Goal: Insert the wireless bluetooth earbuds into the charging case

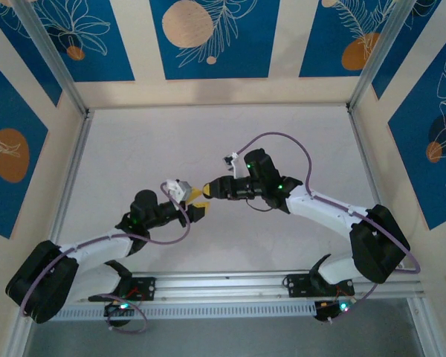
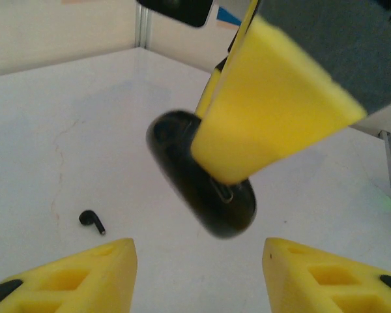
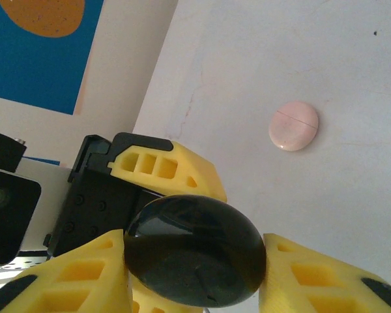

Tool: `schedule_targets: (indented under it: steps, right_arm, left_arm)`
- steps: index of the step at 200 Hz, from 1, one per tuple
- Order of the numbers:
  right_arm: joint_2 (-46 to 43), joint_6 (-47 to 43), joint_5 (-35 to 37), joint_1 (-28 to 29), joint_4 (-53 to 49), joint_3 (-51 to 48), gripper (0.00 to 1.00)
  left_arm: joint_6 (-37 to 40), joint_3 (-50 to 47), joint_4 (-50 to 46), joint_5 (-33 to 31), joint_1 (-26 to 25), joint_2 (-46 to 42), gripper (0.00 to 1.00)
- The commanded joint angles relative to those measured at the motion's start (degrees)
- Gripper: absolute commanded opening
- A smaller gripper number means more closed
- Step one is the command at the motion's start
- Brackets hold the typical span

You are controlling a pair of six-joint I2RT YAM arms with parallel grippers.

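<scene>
My right gripper [image 3: 194, 264] is shut on the glossy black charging case [image 3: 182, 228], one yellow finger on each side, holding it above the table. In the left wrist view the closed case [image 2: 182, 169] hangs just beyond my left gripper [image 2: 199, 261], which is open with nothing between its fingers. A right-gripper finger [image 2: 267, 111] covers part of the case there. One black earbud [image 2: 91, 222] lies on the white table to the left of the case. From above, the left gripper [image 1: 195, 208] and right gripper [image 1: 208, 190] meet tip to tip at the table's centre.
A closed pale pink round case [image 3: 294, 125] lies on the table beyond the black case. The left gripper's yellow finger [image 3: 173, 168] and black body sit right behind the held case. The table [image 1: 163, 141] is walled on three sides, with metal posts in the far corners.
</scene>
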Motion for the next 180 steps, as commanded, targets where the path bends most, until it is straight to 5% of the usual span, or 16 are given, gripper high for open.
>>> schedule_targets:
  steps: [1, 89, 124, 156, 180]
  right_arm:
    - [-1.0, 0.1, -0.7, 0.7, 1.3, -0.7, 0.41]
    - [-1.1, -0.7, -1.9, 1.9, 1.6, -0.5, 0.41]
    - [-1.8, -1.7, -1.3, 2.0, 1.2, -1.1, 0.42]
    - [-6.5, -6.1, 3.1, 0.9, 1.6, -3.6, 0.63]
    - [-12.4, -11.2, 2.7, -1.8, 4.1, -7.0, 0.66]
  left_arm:
    - [-1.0, 1.8, 4.7, 1.7, -0.9, 0.2, 0.53]
    - [-3.7, 3.0, 7.9, 0.8, -1.2, 2.8, 0.43]
    - [-4.3, 3.0, 9.1, 1.5, -1.2, 2.6, 0.22]
    - [-4.2, 2.9, 8.3, 3.5, -1.1, 1.7, 0.15]
    - [-4.4, 3.4, 8.8, 6.5, -1.0, 2.3, 0.12]
